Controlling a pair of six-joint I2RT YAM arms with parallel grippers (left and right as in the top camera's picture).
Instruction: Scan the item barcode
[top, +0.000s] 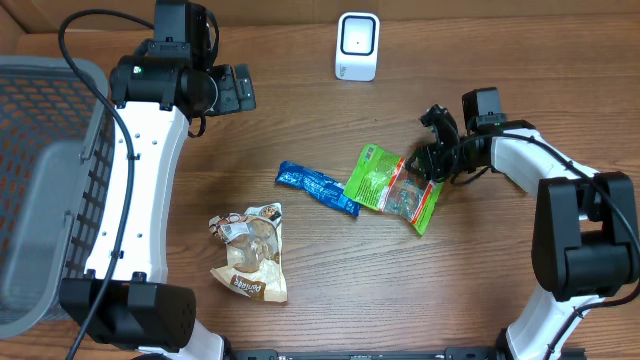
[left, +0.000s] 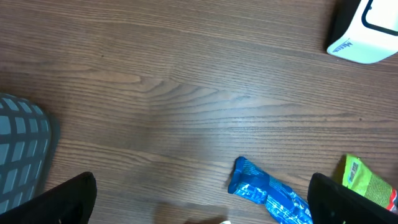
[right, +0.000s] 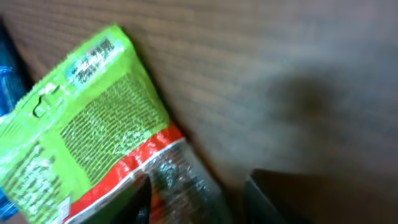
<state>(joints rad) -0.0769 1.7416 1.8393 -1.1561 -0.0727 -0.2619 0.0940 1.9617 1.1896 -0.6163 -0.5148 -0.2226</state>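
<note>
Green packet (top: 376, 178), edge beneath right claw (top: 424, 166)

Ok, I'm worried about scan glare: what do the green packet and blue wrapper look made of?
Green packet: thin plastic film, fairly glossy, with a clear crinkled window between its green ends. Blue wrapper: probably glossy plastic or foil film, judging by creases and bright highlights.

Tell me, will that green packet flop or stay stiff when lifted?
Probably floppy: the packet looks like a thin film pouch lying flat. Likely light, since small bits show through its clear window. Its glossy film might slip in a pinch.
</note>
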